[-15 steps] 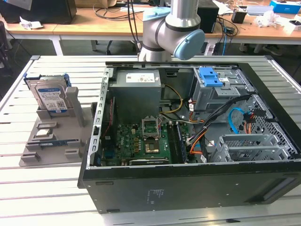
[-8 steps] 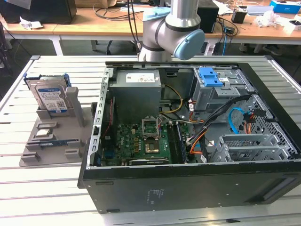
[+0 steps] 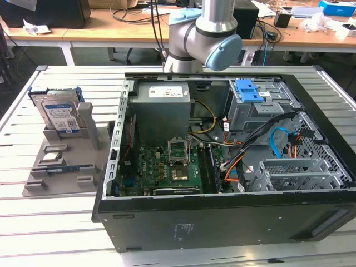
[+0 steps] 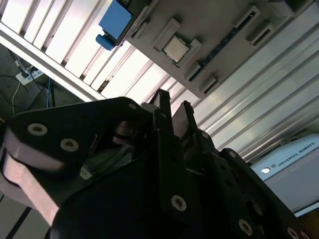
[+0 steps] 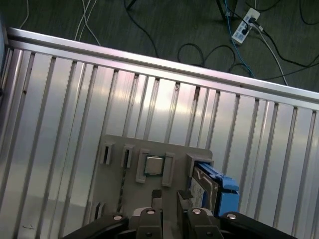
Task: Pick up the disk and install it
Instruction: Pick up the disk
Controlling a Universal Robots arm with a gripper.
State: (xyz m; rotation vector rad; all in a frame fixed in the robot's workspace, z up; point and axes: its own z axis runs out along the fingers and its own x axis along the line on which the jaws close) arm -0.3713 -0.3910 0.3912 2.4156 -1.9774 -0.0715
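Silver-grey disk point(image 3: 60, 114): stands on edge in a slot of the fixture plate, label facing out, blue bracket along its edges. Stood upright like this, its top edge is likely left free for a pinch from above. Not picked up yet.
Fixture plate point(image 3: 67, 181): grey, flat on the slotted aluminium table point(image 3: 55, 222), just beside the PC case on the exterior view's left. Its ribs and pockets hold each part in a fixed pose.
CPU chip point(image 3: 51, 156): lies flat in its own pocket on the plate, near the disk but not touching it.
Gripper point(image 5: 169, 199): hangs off to the side of the plate, pointing down. In the first wrist view the disk point(image 5: 207, 185) sits just to one side of the fingers, so I judge this as the approach, not yet lined up.
Jaws: a little apart, nothing between them, touching nothing.
Robot arm point(image 3: 206, 33): rises from behind the case.
PC case point(image 3: 222, 211): lies on its side with the panel off, so the bays open upward for loading.
Drive cage point(image 3: 253, 114): grey metal with a blue latch point(image 3: 249, 90) on top, well apart from the disk.
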